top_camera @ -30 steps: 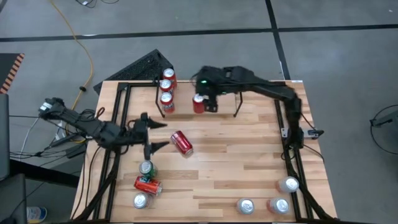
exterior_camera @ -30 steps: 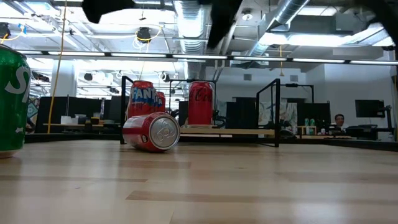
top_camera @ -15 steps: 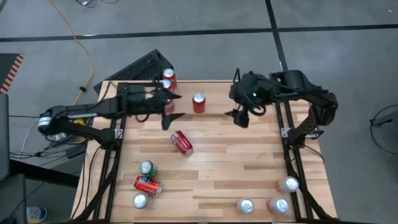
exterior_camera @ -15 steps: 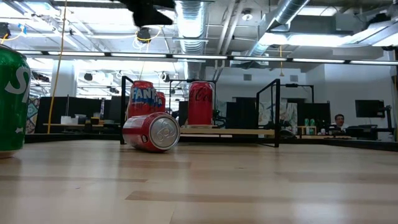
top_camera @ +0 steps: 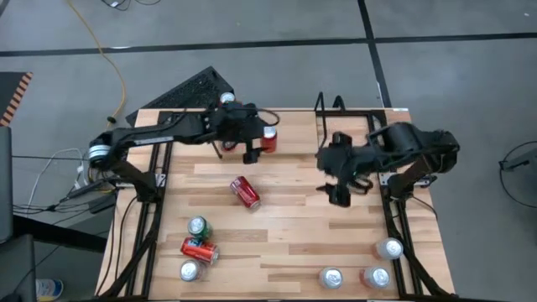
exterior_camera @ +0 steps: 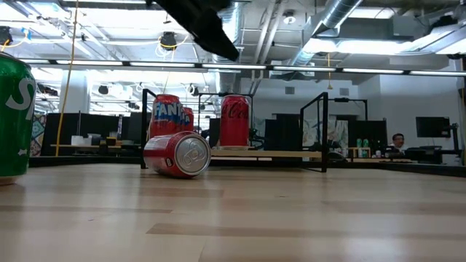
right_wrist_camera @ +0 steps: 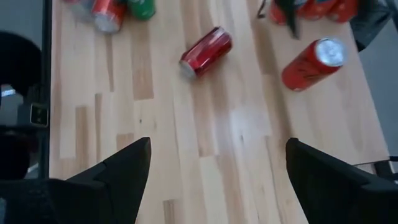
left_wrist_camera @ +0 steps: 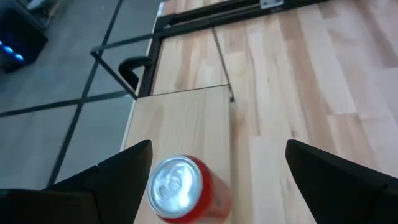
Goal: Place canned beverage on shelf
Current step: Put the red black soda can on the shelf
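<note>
Left gripper (top_camera: 254, 144) has moved in over the upright red can (top_camera: 268, 139) on the shelf (top_camera: 320, 109), jaws wide, can untouched. Right gripper (top_camera: 339, 177) pulled back off the shelf toward the table's right rail, jaws wide, empty.

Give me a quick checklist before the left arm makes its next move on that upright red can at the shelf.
1. Left gripper open: ok, fingers spread wide.
2. Left gripper lined up over the upright red can: ok, the can sits between the fingers in the left wrist view.
3. Can upright: ok, its silver top faces the camera.
4. Can within the shelf: ok, it stands between the side frames.
5. Right gripper out of the way: ok, open, near the table's right side.
6. Tipped red can clear of the left arm: ok, lying mid-table.
</note>
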### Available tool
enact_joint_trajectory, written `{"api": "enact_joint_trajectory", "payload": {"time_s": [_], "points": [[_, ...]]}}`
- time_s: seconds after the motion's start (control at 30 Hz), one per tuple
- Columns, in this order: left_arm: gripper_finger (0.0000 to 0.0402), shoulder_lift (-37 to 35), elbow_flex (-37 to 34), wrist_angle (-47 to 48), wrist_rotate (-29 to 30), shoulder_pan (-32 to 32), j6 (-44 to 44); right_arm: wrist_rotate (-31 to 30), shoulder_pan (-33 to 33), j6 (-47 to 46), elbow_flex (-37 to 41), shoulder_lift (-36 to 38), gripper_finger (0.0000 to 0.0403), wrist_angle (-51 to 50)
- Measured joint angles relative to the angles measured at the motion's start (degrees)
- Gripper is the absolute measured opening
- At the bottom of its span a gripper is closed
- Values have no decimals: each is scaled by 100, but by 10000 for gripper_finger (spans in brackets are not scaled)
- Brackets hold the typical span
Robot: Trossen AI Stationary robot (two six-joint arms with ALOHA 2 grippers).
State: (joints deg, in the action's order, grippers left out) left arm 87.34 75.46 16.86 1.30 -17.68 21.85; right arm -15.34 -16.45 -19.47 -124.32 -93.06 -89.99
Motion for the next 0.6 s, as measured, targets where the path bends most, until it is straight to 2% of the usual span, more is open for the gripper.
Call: {"api": "enact_joint_trajectory", "payload": {"time_s": [0.27, 0.6], "points": [[355, 831, 370, 7, -60, -391, 55, -154, -353, -20, 405, -187, 346, -4], [355, 1206, 374, -77, -74, -929, 104, -270, -409, -168, 1037, -189, 345, 7]]}}
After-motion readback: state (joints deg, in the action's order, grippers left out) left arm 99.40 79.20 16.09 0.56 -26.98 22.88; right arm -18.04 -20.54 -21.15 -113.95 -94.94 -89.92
